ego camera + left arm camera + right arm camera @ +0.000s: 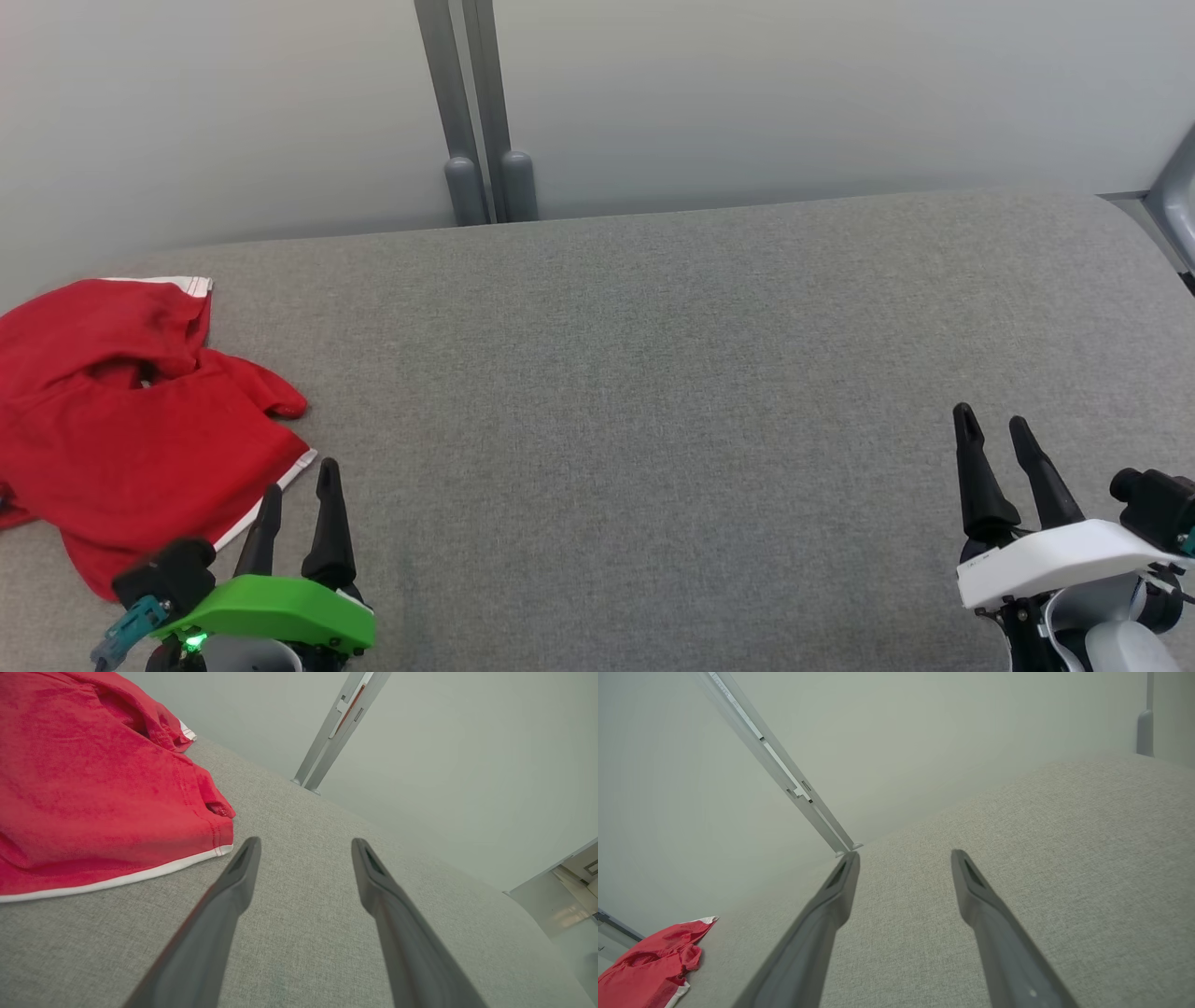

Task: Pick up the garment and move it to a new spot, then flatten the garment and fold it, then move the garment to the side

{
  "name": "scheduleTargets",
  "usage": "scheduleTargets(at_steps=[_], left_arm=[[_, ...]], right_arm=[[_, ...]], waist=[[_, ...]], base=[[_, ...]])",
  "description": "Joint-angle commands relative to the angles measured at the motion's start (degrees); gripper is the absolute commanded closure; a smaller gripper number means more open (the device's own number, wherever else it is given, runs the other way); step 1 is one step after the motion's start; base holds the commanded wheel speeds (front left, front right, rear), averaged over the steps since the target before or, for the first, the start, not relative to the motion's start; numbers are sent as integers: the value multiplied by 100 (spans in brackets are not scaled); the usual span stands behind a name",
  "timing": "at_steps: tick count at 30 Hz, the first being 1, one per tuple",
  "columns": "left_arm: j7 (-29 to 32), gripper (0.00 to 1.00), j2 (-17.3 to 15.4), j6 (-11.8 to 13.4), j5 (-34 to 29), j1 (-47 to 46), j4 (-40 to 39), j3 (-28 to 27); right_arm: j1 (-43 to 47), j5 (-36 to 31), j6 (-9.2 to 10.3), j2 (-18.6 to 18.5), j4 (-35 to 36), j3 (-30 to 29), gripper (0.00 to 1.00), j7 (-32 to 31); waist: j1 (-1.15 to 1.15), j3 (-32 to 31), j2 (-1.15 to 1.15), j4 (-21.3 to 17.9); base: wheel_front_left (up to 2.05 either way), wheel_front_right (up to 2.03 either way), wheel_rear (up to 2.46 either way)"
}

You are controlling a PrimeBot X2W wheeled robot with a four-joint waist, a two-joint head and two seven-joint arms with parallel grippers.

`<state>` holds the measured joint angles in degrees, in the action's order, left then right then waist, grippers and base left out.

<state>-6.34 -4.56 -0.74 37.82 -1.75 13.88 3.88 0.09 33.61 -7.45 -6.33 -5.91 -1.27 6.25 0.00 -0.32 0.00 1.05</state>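
Note:
The garment [121, 420] is a crumpled red piece with white trim, lying at the left end of the grey padded surface [653, 373]. It also shows in the left wrist view as the garment [93, 788] and far off in the right wrist view as the garment [649, 966]. My left gripper [301, 481] stands open just beside the garment's near right hem, with nothing between its fingers. In its own view the left gripper [306, 845] points at bare fabric just right of the white hem. My right gripper [991, 422] is open and empty at the lower right, far from the garment; the right gripper [905, 856] faces bare surface.
A pale wall runs behind the surface, with a pair of grey upright posts [476, 112] at its far edge. A grey frame part [1172, 205] stands at the far right corner. The wide grey surface stretches between both grippers.

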Motion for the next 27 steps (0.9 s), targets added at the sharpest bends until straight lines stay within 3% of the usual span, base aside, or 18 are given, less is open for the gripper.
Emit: scheduleTargets(at_steps=[1,27], left_arm=[[-61,0,-84,30,-236,2,-73,33],[-444,0,-239,142,-1764,187,-186,224]], right_arm=[[16,-223,-3,-58,88,8,0,74],[184,-1754,-4,-153,186,-66,0,453]], waist=[[0,-4,0,5],[0,-43,0,42]], base=[[0,0,0],[0,0,0]])
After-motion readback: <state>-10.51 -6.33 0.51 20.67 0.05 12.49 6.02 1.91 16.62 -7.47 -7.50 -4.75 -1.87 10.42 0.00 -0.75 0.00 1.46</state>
